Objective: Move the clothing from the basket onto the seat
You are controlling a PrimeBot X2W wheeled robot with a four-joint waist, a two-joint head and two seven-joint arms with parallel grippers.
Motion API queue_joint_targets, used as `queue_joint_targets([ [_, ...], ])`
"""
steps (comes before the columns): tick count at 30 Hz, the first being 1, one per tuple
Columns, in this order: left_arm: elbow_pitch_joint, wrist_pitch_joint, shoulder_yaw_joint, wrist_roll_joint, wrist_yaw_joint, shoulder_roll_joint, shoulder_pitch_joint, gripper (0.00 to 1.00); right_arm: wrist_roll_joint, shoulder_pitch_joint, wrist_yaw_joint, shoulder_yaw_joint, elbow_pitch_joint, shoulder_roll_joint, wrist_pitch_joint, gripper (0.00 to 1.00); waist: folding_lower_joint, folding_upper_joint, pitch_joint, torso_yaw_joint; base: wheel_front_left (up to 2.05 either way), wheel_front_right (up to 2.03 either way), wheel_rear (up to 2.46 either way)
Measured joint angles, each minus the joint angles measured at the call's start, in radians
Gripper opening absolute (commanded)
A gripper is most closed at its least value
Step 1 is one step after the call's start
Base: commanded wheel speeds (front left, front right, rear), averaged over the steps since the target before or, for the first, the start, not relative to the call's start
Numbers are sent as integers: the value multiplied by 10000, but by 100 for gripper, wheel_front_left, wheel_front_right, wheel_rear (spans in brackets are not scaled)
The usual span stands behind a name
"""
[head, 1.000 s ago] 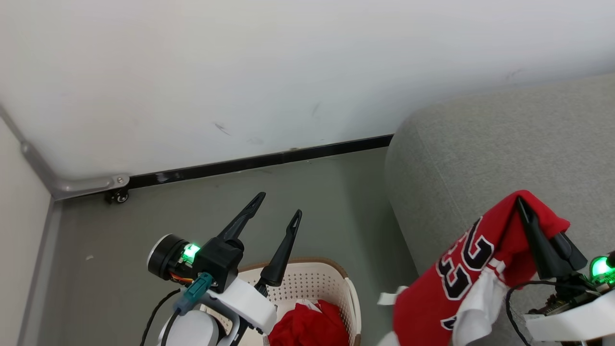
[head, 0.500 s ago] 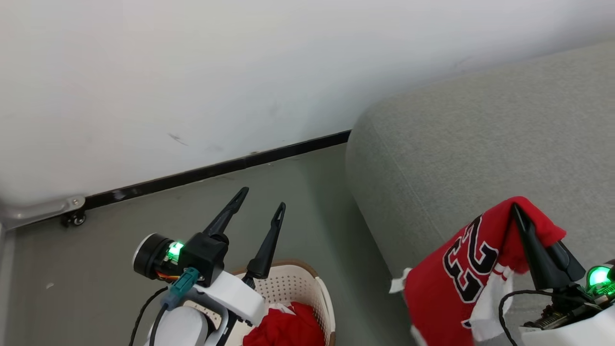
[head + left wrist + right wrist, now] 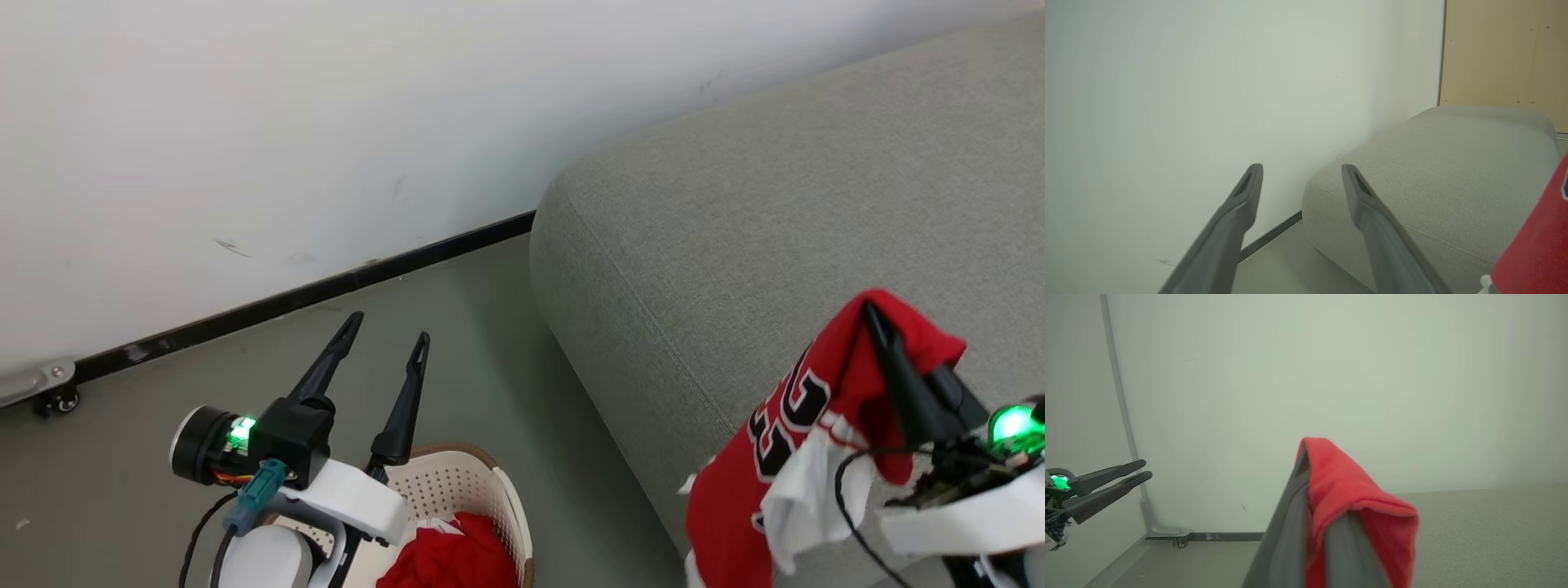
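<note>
My right gripper [image 3: 880, 322] is shut on the red jersey [image 3: 775, 441] with the black-and-white number, which hangs from its fingers over the front edge of the grey sofa [image 3: 735, 237]. In the right wrist view red cloth [image 3: 1347, 490] is folded over the closed fingers [image 3: 1286, 522]. My left gripper [image 3: 385, 329] stands open and empty above the cream basket [image 3: 482, 490], its fingers [image 3: 1241, 204] spread in the left wrist view. The plainer red garment [image 3: 449, 555] lies in the basket. The sofa [image 3: 1433, 171] also shows in the left wrist view.
A white wall [image 3: 286, 122] with a black skirting strip [image 3: 326, 286] runs behind the grey floor [image 3: 473, 367]. A small caster wheel [image 3: 57, 400] sits at the wall's foot on the left. A tan panel [image 3: 1502, 53] stands beyond the sofa.
The head camera has turned right, so wall, basket and sofa slide left in view. The right gripper has carried the jersey slightly higher, over the sofa's edge. Left gripper stays open.
</note>
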Motion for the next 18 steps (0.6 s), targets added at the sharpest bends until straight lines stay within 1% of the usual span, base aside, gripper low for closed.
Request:
queue_joint_targets([
  [4, -174, -2, 115, 4, 132, 117, 89, 100, 138, -1023, 0, -199, 270, -190, 330, 0, 0, 0, 159, -112, 0, 0, 0],
  [10, -608, -2, 299, 35, 322, 207, 93, 100, 420, -3161, 0, -771, 564, -742, 865, 0, 0, 0, 463, -188, 0, 0, 0],
  [13, -855, -4, 497, 38, 468, 307, 93, 100, 616, -4182, 0, -1072, 748, -769, 1070, 0, 0, 0, 633, -199, 0, 0, 0],
  [18, -1310, -33, 673, 96, 652, 474, 91, 100, 895, -5576, 0, -1344, 1496, -849, 1467, 0, 0, 0, 930, -185, 0, 0, 0],
])
